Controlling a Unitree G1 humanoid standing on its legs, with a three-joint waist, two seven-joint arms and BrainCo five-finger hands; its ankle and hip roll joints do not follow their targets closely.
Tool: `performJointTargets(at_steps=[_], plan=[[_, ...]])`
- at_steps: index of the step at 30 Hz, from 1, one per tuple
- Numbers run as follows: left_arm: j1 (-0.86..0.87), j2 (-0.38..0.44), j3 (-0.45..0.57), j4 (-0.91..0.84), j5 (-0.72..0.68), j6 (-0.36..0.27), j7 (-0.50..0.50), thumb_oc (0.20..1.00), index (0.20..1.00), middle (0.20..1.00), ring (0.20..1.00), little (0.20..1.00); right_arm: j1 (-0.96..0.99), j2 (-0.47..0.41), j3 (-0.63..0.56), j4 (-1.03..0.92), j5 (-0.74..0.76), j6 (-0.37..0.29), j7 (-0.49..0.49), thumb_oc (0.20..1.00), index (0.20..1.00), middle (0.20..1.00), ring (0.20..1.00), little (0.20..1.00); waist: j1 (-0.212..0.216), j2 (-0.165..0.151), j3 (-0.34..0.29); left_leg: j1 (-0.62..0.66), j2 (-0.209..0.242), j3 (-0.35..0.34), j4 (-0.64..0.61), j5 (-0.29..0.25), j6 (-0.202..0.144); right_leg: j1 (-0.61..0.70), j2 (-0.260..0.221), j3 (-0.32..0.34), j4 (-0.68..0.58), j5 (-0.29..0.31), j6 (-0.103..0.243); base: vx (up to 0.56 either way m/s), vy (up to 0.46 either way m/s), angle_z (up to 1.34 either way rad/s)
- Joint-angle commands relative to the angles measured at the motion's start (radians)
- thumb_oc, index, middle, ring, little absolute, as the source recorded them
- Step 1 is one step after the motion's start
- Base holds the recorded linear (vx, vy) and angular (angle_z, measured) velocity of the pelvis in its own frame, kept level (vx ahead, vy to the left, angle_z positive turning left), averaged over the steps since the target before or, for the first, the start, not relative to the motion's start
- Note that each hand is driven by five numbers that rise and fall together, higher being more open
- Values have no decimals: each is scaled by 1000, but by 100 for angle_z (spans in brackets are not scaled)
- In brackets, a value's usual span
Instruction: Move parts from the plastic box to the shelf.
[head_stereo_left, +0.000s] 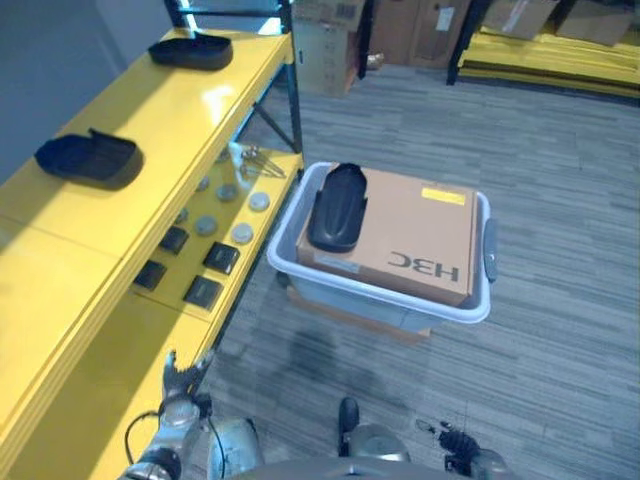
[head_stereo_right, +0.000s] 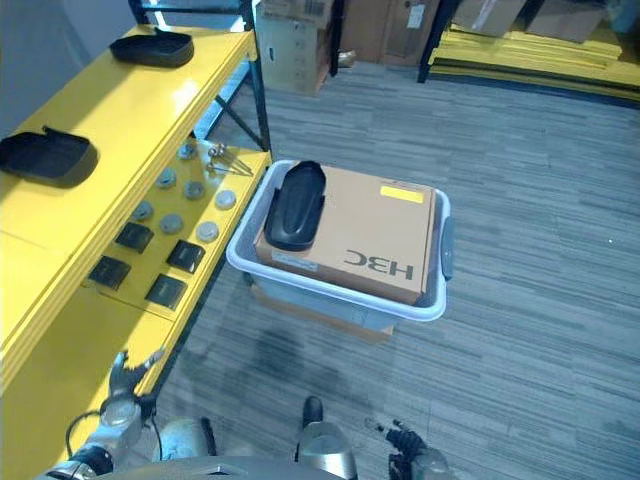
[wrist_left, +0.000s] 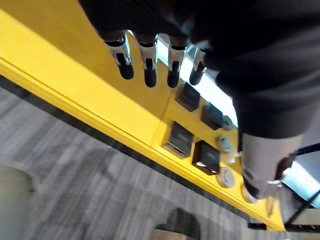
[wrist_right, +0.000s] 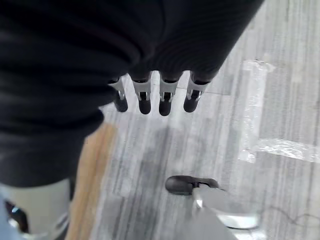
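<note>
Hanging relaxed and empty, left hand (wrist_left: 155, 65) nears the shelf (head_stereo_left: 110, 300) edge, right hand (wrist_right: 155, 95) over floor.

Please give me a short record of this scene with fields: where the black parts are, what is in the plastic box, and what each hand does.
Box: white plastic box on the grey floor, holding a brown cardboard carton
Part in box: one black curved plastic part, lying on the carton
Parts on shelf: two black parts on the yellow shelf top
Left hand: open, empty, near shelf edge
Right hand: open, empty, above floor
</note>
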Motion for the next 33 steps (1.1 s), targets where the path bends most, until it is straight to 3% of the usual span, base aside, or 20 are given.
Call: performJointTargets(at_steps=[1,2,6,9,11,13,16,19,25,28,33], plan=[[11,36,20,-37,-31,-16,-46,1000,1000,1000,1000,1000,16,-25,42,-90,-30,-98,-30,1000,1000,1000,1000,1000,48,-2,18,116,-111,-13,-423,-51,67,46,2,66,-3,-71,91,380,299,-43],[34,37,32,-13,-4,-14,-64,1000,1000,1000,1000,1000,7,-41,61,-141,-62,-134,-55,1000,1000,1000,1000,1000,70,-2,17,115,-122,-53,-487,-42,66,64,5,82,-7,-81,93,325,271,-40],[72,52,25,-9,38,-11,-114,1000,1000,1000,1000,1000,22,-94,94,-416,-101,-218,-199,1000,1000,1000,1000,1000,75,-1,5,155,-134,-55,-562,-59,81,49,-1,48,5,-92,99,176,177,-61],[78,71,38,-28,36,-20,-133,1000,1000,1000,1000,1000,33,-115,86,-622,-142,-230,-266,1000,1000,1000,1000,1000,70,-5,7,177,-152,-58,-593,-69,100,30,-4,40,8,-87,108,91,97,24],[47,93,30,-60,28,-38,-165,1000,1000,1000,1000,1000,-15,-165,55,-824,-199,-250,-387,1000,1000,1000,1000,1000,66,-9,35,172,-172,-59,-614,-83,122,-25,-12,45,23,-80,119,-30,121,0],[3,97,-3,-78,13,-42,-193,1000,1000,1000,1000,1000,-117,-222,45,-877,-188,-212,-476,1000,1000,1000,1000,1000,78,-8,60,160,-185,-60,-621,-94,136,-65,-21,48,30,-71,128,-81,119,11],[-27,97,-27,-77,21,-45,-203,1000,1000,1000,1000,1000,-222,-248,57,-837,-185,-165,-510,1000,1000,1000,1000,1000,92,-6,74,149,-192,-63,-617,-99,141,-82,-27,44,32,-67,130,-33,33,0],[-94,104,-87,-58,-1,-53,-226,1000,1000,1000,1000,1000,-479,-295,125,-694,-210,-99,-608,1000,1000,1000,1000,1000,128,-3,112,100,-203,-74,-586,-109,149,-113,-38,34,30,-54,131,-61,-9,4],[-143,108,-150,-53,-12,-63,-241,1000,1000,1000,1000,1000,-702,-353,195,-515,-205,-11,-640,1000,1000,1000,1000,1000,172,11,169,21,-221,-94,-516,-123,154,-149,-50,25,27,-41,128,-70,-18,13],[-149,109,-160,-54,-18,-63,-242,1000,1000,1000,1000,1000,-743,-359,214,-465,-201,0,-638,1000,1000,1000,1000,1000,182,15,182,5,-225,-99,-499,-127,153,-155,-52,21,25,-40,128,-26,-16,12],[-175,123,-169,-72,-37,-53,-253,1000,1000,1000,1000,1000,-823,-369,271,-356,-183,121,-586,1000,1000,1000,1000,1000,202,28,217,-15,-230,-109,-507,-117,150,-175,-56,4,27,-39,130,-21,-4,12]])
